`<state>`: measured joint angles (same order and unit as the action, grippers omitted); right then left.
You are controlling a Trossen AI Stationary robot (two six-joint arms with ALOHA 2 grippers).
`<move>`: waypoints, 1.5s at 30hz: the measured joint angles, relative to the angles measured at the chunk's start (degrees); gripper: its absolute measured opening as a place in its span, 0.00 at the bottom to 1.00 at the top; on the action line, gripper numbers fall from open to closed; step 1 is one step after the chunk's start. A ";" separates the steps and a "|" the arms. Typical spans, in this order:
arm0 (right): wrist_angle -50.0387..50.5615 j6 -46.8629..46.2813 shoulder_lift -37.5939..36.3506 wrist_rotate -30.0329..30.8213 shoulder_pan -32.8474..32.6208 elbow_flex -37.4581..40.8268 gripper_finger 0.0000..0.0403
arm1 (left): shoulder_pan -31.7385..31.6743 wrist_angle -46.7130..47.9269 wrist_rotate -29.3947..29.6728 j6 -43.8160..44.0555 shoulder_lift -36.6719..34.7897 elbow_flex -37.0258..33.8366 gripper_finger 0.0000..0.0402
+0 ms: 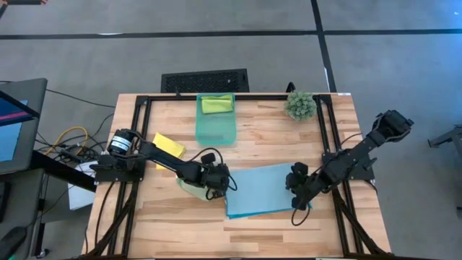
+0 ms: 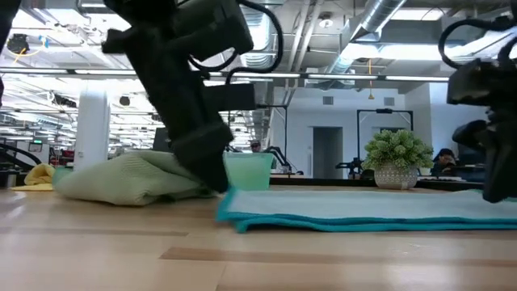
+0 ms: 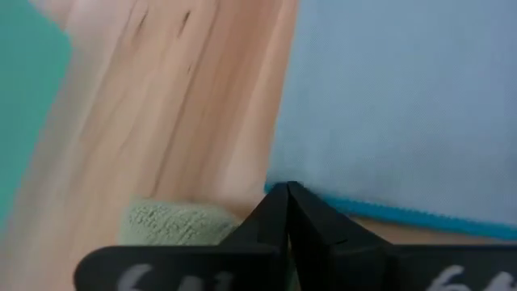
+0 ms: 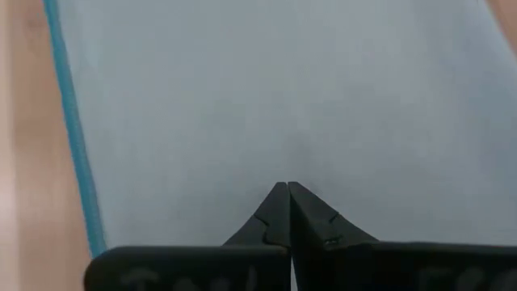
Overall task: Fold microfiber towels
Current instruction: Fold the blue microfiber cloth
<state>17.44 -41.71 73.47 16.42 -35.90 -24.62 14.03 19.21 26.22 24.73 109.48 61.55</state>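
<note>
Blue towel (image 1: 261, 189) is lying flat mid-table while my left gripper is beside its left corner and I am pinching its right edge with my right gripper (image 1: 298, 189), both shut.

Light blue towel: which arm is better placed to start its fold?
Probably either; slight edge to the left. The left gripper sits at the light blue towel's corner edge, fingers shut, a pale green towel beside it. The right gripper is over the opposite edge, also shut.

Light blue square microfiber towel (image 1: 263, 189) flat, lower centre; pale green towel (image 1: 189, 186) bunched left of it; yellow towel (image 1: 169, 144) centre-left; lime green towel (image 1: 217, 104) top centre.
</note>
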 joint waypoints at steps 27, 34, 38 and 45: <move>21.44 -6.10 -0.09 -10.94 -12.17 -12.68 0.07 | 0.60 -8.82 -1.73 -5.44 0.36 -0.71 0.00; 21.82 -2.59 0.00 -12.21 -19.19 -12.21 0.28 | 0.63 -8.66 -1.73 -5.21 0.36 -0.71 0.00; 22.18 -2.09 0.00 -6.49 -20.84 -11.37 0.36 | 0.63 -8.66 -1.71 -5.32 0.36 -0.71 0.00; 22.05 -1.30 0.00 -6.62 -21.00 -10.50 0.30 | 0.63 -8.71 -1.54 -5.44 0.36 -0.71 0.00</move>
<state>39.49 -43.01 73.47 9.80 -56.90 -35.11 14.66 10.50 24.69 19.29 109.84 60.84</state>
